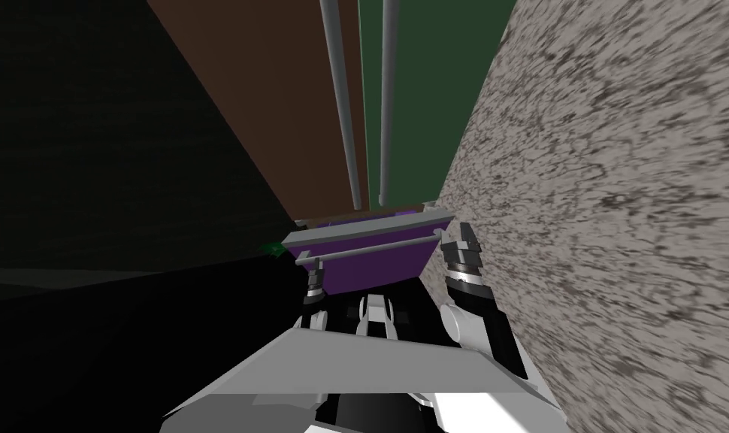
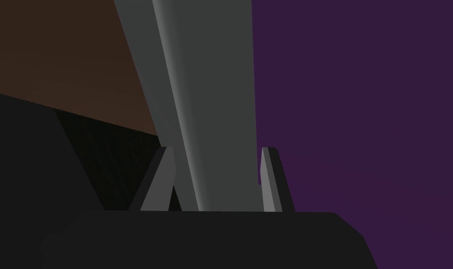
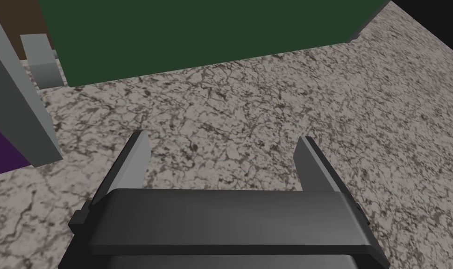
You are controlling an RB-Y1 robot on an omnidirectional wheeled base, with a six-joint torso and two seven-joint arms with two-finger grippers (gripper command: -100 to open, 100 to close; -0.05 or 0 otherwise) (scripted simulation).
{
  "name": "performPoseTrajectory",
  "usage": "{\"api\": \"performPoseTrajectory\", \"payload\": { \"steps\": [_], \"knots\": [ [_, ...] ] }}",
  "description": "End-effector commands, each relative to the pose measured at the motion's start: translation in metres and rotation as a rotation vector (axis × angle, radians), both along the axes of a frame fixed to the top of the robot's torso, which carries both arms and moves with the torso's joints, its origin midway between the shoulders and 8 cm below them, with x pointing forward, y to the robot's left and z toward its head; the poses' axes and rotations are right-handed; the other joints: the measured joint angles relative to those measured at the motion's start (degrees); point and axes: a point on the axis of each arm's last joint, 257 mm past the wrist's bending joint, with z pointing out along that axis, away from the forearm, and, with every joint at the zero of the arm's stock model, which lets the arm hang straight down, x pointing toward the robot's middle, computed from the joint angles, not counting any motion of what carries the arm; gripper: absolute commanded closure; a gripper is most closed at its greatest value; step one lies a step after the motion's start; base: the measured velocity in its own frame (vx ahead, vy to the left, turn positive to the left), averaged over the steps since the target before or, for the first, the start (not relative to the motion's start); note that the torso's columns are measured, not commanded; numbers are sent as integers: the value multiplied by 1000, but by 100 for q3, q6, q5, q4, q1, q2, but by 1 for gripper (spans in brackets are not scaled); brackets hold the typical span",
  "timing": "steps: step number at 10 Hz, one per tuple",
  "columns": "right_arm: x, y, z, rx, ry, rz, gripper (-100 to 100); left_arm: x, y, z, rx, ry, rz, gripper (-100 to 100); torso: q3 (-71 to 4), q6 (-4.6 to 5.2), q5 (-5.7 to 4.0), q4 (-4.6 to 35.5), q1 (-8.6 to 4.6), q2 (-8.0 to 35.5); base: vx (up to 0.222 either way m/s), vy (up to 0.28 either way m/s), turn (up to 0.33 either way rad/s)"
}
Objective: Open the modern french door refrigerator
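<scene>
Gripping the grey handle bar of the purple drawer on the refrigerator, the left end effector is clenched near the bar's left end. Beyond it rise the brown door and green door, each with one of two upright handles. Right of the drawer, the right end effector hangs released, facing a speckled wall.

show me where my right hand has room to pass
Free: the speckled surface beside the green door, ahead of the open right gripper. Crowded: the purple drawer, where the left gripper grips its handle bar.
</scene>
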Motion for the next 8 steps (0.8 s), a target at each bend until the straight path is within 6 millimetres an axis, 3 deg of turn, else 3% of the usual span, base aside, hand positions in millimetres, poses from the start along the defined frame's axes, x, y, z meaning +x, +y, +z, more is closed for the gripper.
{"api": "performPoseTrajectory", "payload": {
  "steps": [1,8],
  "knots": [
    [0,0,0,0,0,0,0,-1,-1,-1,0,3,-2,100,-6,2,-1,-2,-2,-8,-94,-30,11],
    [0,0,0,0,0,0,0,-11,-5,-3,-3,11,-19,100,-15,0,-6,0,-3,-17,-159,-41,20]
  ]
}}
